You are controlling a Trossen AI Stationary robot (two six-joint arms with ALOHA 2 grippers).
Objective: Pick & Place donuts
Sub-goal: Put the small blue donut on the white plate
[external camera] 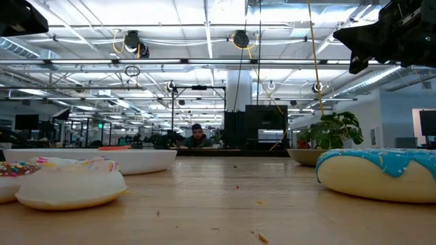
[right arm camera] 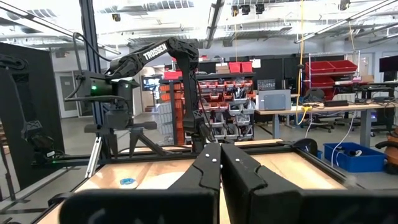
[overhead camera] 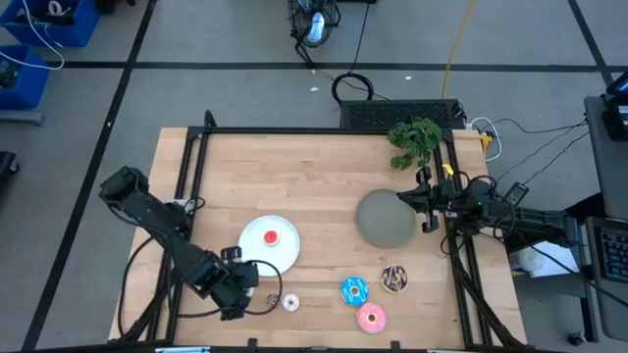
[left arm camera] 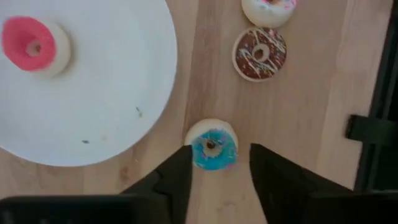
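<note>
Small blue donut lies flat on the table just off the white plate's rim, hole up; being round, it has no long axis. The left gripper hangs over it, fingers open either side: drop straight, centred, close evenly. The right gripper waits by the grey plate, fingers closed on nothing.

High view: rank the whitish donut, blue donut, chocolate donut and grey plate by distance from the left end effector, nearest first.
From the left end effector:
1. Whitish donut, just beside it at the front edge.
2. Blue donut, further right.
3. Chocolate donut, right of the blue one.
4. Grey plate, far right, below the right end effector.
</note>
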